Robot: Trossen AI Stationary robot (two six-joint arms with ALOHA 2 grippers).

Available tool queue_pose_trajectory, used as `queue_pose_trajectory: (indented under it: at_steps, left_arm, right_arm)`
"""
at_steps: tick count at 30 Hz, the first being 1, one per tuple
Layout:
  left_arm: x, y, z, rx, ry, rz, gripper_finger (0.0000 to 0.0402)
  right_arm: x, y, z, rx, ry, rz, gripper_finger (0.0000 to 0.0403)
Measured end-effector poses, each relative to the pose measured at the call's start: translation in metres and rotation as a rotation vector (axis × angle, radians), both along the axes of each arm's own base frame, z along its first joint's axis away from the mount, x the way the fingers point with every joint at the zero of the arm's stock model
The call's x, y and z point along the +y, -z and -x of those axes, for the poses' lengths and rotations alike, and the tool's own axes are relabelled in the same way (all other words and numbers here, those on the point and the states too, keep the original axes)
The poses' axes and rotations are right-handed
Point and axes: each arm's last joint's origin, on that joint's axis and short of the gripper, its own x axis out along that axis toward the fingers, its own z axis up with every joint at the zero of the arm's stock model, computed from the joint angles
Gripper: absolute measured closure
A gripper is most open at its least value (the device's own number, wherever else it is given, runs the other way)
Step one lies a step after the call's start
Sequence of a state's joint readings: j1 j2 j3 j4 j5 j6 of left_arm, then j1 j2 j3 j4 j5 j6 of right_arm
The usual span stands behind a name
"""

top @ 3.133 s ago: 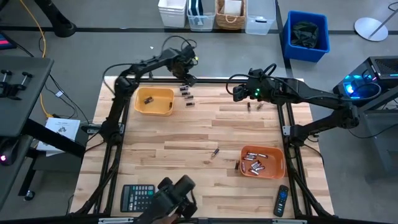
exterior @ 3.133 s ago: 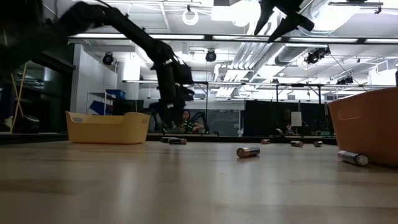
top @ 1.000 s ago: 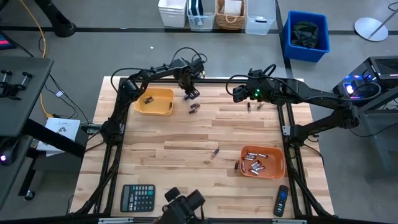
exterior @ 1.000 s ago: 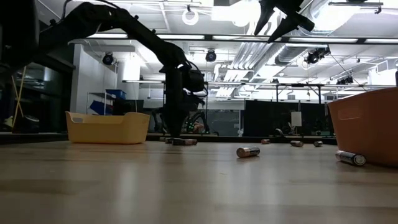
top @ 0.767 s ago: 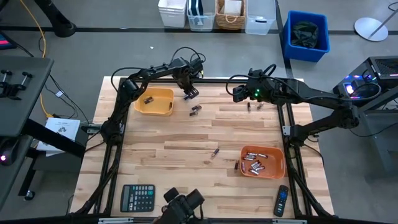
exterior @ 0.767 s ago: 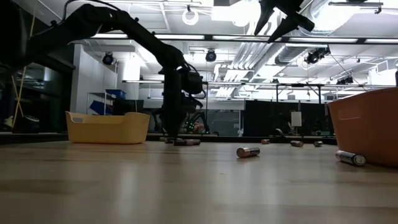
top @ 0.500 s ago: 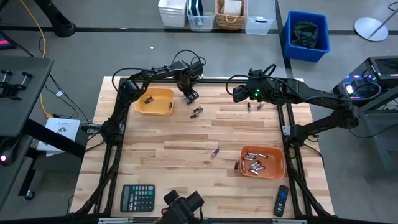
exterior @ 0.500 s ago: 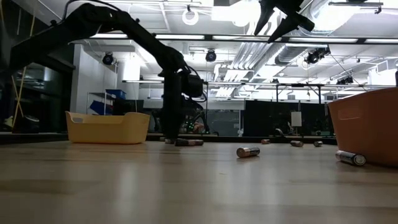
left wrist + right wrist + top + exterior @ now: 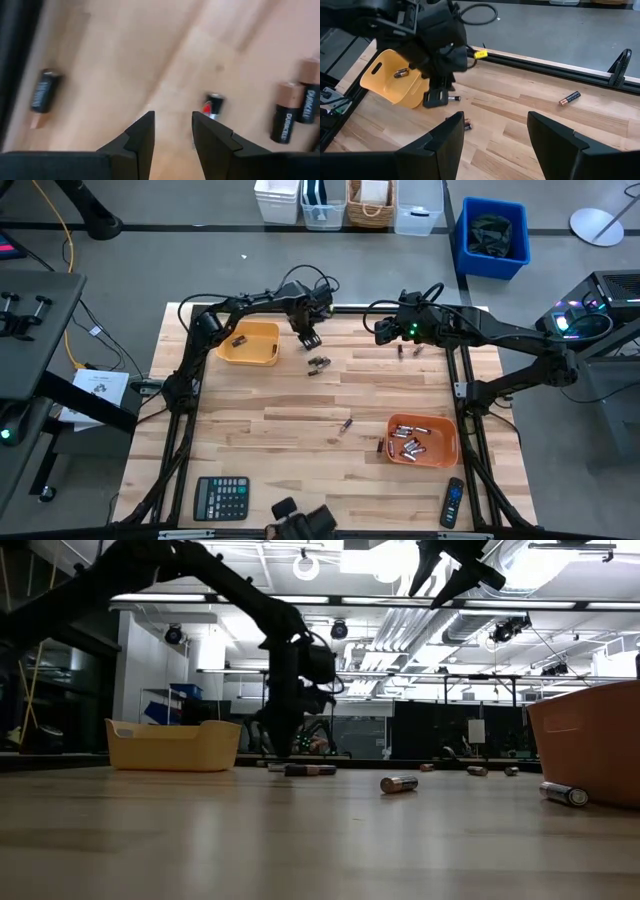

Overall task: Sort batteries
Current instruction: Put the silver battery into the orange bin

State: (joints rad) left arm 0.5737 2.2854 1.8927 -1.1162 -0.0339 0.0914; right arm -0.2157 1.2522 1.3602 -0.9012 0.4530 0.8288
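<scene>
Two dark six-joint arms work over the pale wooden plank table [image 9: 300, 410] in the high view. The left gripper [image 9: 309, 337] hangs beside the yellow plastic bin [image 9: 248, 343], and a small cluster of dark cylindrical batteries [image 9: 318, 364] lies on the table just beyond it, toward the middle. That yellow bin holds more than one cell, as far as can be seen; the orange plastic bin [image 9: 422, 440] near the right front holds a heap of silvery ones, with another lying just outside its wall. A stray cell lies mid-table, and two more sit under the right gripper [image 9: 384, 329], which waits at the far edge.

From the low view, the left arm comes straight down to the table, with the clustered cells lying flat beside it — the left arm is clearly the nearer one.

Through the left wrist view, the gripper's two dark fingers [image 9: 142, 142] stand a little apart with nothing between them. A short black cell lies just ahead and slightly off to one side of the gap, and two copper-topped black cells lie side by side farther off; I judge a small sideways shift would centre the gap.

The right wrist view shows its own fingers [image 9: 445, 145] spread wide and empty, and one copper-tipped cell lying apart on the table.
</scene>
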Motion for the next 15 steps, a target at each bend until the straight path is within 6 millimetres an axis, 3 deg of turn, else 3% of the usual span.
queue_pose_trajectory:
  at_steps: [11,15]
  left_arm:
    - [-0.039,-0.002,-0.017,0.038,0.122,0.022,0.0254]
    - [-0.046,0.010,-0.013,0.076,0.142,0.043,0.0232]
  right_arm:
    - [0.001,0.002,0.002,0.025,0.000,-0.010,0.0190]
    - [0.001,0.002,0.002,0.028,-0.001,-0.012,0.0190]
